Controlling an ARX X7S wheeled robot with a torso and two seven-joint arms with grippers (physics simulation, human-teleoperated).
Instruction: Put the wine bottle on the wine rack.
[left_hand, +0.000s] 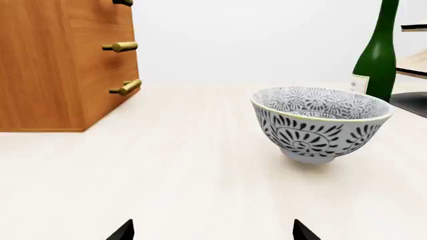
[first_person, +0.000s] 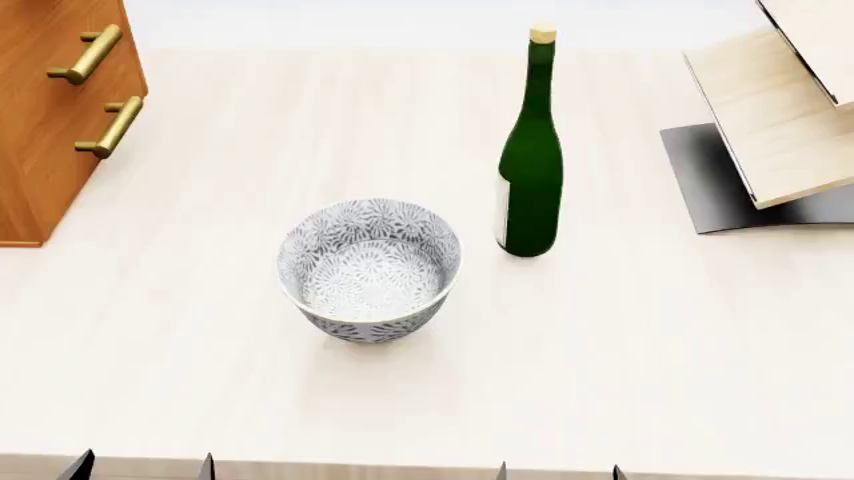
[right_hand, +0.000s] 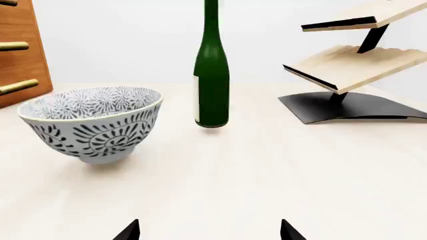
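Both pincers sit open and empty at the near edge of the table (first_person: 641, 380): left gripper (first_person: 140, 465), then right gripper (first_person: 558, 470). Beyond, a patterned bowl (first_person: 370, 268); the upright wine bottle (first_person: 531, 170) stands mid-table, almost straight ahead of the right arm; the wine rack (first_person: 781, 120) occupies the far right corner.

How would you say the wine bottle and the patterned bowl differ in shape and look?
The wine bottle is tall, slim and plain dark green with a cork top; the bowl is low, wide, open-topped and grey-white with a dark floral pattern. The bottle stands nearer the wine rack. Both stand upright on the table.
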